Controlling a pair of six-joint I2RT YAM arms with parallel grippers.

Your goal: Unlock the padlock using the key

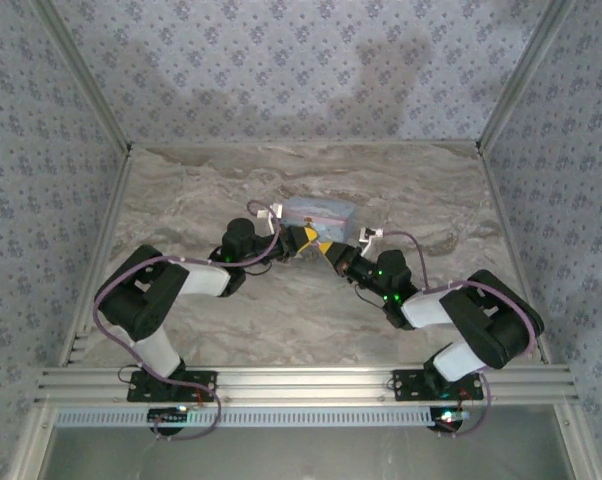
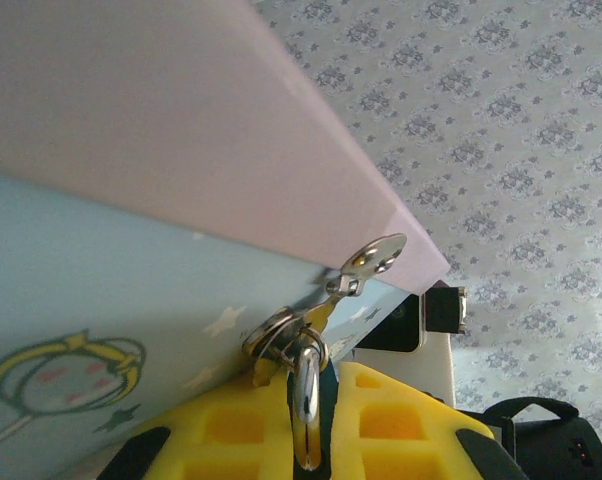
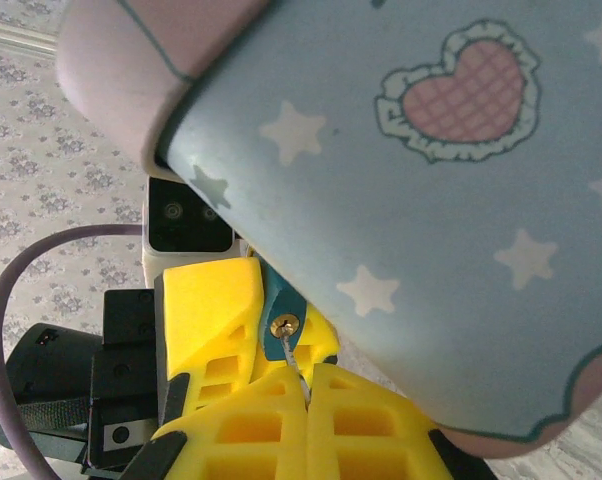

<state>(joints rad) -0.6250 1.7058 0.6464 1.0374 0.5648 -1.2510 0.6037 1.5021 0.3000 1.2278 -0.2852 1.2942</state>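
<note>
So we've got a grey marble-look table [image 1: 181, 200] boxed in by flowery wallpapered walls [image 1: 281, 60] on three sides, with a metal rail [image 1: 301, 380] along its near edge. The pale blue tin [image 1: 319, 211] sits just past the middle toward the far edge, with bare top around it out to the left and right edges. At its near side the left gripper [image 1: 301, 239] is clamped on the little teal padlock [image 3: 277, 318], and the right gripper [image 1: 328, 250] pinches the key [image 3: 299, 375], tip at the keyhole.
</note>
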